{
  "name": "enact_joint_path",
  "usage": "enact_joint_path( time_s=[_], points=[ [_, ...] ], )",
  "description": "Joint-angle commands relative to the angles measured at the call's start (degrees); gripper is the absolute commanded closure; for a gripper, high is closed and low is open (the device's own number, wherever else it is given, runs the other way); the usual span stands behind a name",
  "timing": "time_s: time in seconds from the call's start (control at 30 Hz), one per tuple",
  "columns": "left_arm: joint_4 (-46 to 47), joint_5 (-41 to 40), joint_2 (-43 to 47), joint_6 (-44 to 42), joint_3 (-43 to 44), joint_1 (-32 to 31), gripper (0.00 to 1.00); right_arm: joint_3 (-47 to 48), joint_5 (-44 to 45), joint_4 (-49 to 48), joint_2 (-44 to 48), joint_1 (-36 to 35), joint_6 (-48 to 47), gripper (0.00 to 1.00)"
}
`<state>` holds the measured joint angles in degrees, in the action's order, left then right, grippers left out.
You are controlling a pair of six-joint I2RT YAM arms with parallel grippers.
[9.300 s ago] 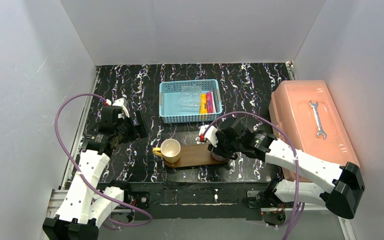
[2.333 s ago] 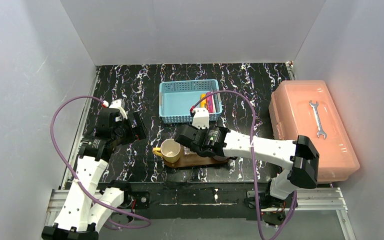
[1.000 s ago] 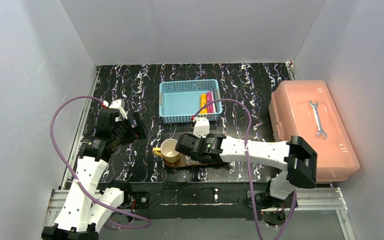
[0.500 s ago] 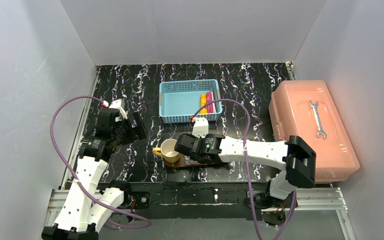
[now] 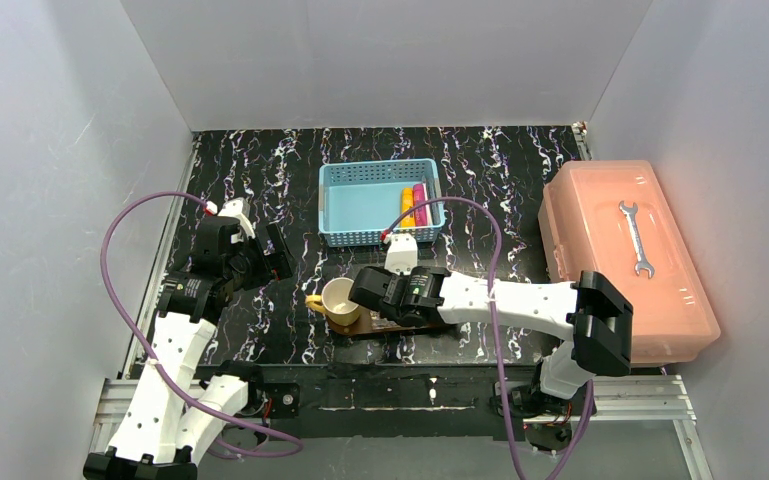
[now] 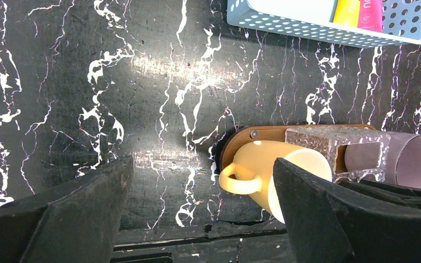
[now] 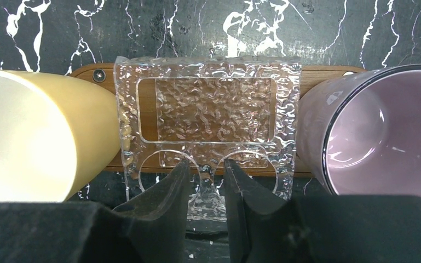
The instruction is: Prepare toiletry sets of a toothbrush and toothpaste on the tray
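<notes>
Right claw (image 7: 206,167) straddles the clear rack (image 7: 208,109), grip unclear; it sits between yellow cup (image 7: 33,137) and mauve cup (image 7: 372,131) on the tray (image 7: 320,72), likely dividing two sets.

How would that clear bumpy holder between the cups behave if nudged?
The clear holder looks like rigid plastic, so probably stiff, not floppy. Its glossy, see-through walls suggest it is light and maybe slippery. Close between the yellow cup and the purple cup on the tray, it would likely bump a cup if pushed sideways.

clear holder (image 7: 207,118): basket (image 5: 326,205) → tray (image 6: 268,132) | right jaws: loosening
</notes>
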<state>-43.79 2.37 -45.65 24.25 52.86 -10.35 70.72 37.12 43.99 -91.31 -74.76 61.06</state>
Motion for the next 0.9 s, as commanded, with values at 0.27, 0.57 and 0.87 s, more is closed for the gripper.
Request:
enact_joint_path(
  time_s=[0.27, 0.57, 0.87],
  points=[
    [-0.8, 0.1, 0.6, -0.1, -0.8, -0.2, 0.01, 6.1, 4.1, 3.7, 3.7, -0.4, -3.2, 0.61],
    [-0.7, 0.0, 0.4, -0.1, -0.8, -0.2, 0.01, 16.3, 7.9, 10.2, 1.6, -0.3, -9.2, 0.56],
    [-0.8, -0.1, 0.1, -0.2, -0.7, -0.2, 0.01, 21.3, 3.5, 6.9, 0.0, 8.2, -20.2, 0.56]
  ],
)
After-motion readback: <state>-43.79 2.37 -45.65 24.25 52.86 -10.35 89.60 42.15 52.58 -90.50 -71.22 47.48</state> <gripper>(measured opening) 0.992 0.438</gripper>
